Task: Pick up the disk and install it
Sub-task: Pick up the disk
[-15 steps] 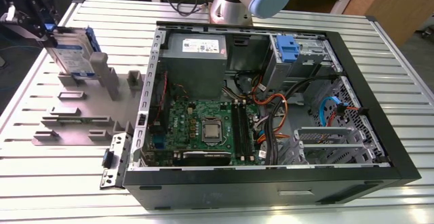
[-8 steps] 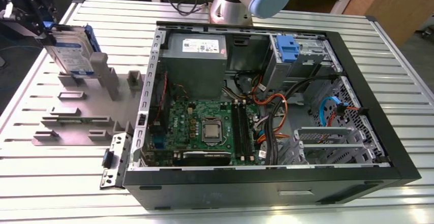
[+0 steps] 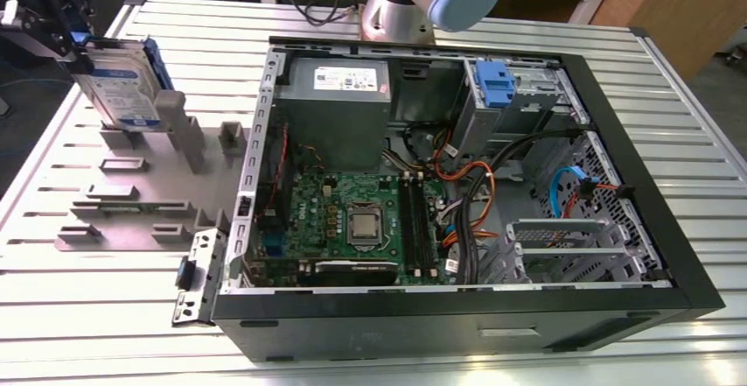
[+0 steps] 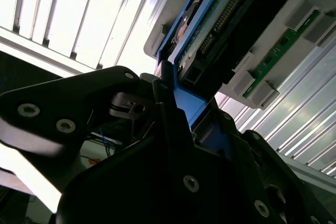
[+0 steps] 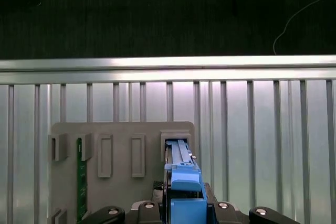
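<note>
While gripper (image 3: 77, 46) clamps disk (image 3: 117, 88) (upright), grey holder (image 3: 135, 202) below, case (image 3: 467, 307) nearby

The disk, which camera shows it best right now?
The exterior view: the disk stands on edge at the grey holder, its labelled face visible. In the first wrist view the disk is edge-on, blue frame foremost; the second wrist view shows the disk from its connector end, close up.

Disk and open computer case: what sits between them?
Between the disk and the computer case stand the grey upright posts of the fixture plate, on slatted table, in the exterior view.
</note>
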Robot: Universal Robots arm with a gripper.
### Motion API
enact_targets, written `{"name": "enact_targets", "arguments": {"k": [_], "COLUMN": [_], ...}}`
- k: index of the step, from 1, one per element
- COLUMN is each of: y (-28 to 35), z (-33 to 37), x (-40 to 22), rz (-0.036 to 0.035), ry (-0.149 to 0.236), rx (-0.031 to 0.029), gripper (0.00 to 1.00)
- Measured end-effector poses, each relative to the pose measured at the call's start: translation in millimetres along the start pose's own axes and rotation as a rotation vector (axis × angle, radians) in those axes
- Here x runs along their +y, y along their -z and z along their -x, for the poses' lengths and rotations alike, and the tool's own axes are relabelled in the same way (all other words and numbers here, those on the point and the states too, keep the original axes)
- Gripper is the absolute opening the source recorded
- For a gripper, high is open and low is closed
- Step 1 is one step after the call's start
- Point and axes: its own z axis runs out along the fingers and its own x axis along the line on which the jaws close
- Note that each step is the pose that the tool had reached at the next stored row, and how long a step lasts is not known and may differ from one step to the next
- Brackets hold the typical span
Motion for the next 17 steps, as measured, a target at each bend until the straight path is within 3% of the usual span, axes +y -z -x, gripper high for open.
{"name": "enact_targets", "arguments": {"k": [17], "y": [11.3], "z": [0.1], "x": [0.1], "rz": [0.0000], "ry": [0.000], "rx": [0.0014], "gripper": [0.36]}}
